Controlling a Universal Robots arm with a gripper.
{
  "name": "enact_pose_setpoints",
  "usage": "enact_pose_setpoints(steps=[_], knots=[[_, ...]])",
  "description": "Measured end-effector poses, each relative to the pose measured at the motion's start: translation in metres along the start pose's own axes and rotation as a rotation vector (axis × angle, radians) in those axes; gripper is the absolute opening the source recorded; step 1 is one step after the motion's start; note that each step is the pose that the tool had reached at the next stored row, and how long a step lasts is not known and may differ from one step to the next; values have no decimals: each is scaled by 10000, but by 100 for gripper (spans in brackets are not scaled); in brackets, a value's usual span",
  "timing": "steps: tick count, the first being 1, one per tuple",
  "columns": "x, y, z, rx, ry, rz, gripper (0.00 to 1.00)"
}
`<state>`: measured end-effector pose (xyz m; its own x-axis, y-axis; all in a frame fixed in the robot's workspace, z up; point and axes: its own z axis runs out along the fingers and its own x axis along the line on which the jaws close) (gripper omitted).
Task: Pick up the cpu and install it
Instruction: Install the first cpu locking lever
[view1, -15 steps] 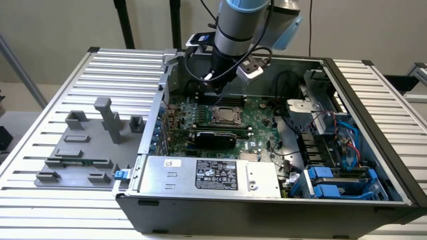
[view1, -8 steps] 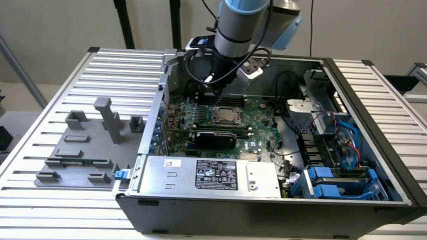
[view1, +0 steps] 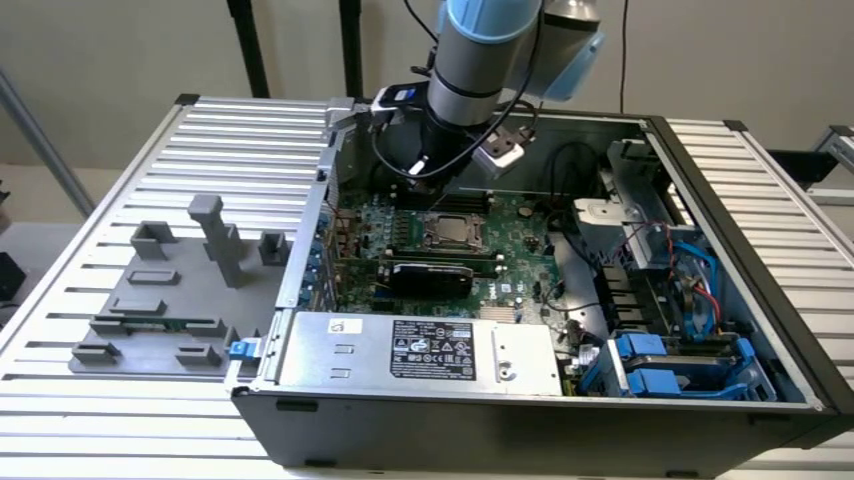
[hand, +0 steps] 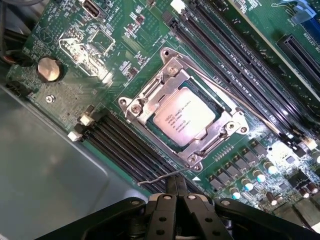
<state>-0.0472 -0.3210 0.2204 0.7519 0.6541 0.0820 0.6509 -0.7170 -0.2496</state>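
The cpu lies flat in the motherboard socket, its silver top with printed text showing through the metal retaining frame that lies over it. In the exterior view the cpu sits mid-board inside the open computer case. My gripper hovers just off the socket's corner, fingers pressed together and shut on nothing. A thin wire lever ends right beside the fingertips. In the exterior view my gripper hangs over the board's far side, just behind the socket.
Black memory slots flank the socket on both sides. A silver power supply fills the case front, and blue drive bays with cables stand at the exterior view's right. A grey fixture holding a green memory stick sits outside the case.
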Motion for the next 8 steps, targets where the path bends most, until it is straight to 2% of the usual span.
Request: enact_pose_setpoints(steps=[8], knots=[[-1, 17, 98, -29, 14, -19, 11]])
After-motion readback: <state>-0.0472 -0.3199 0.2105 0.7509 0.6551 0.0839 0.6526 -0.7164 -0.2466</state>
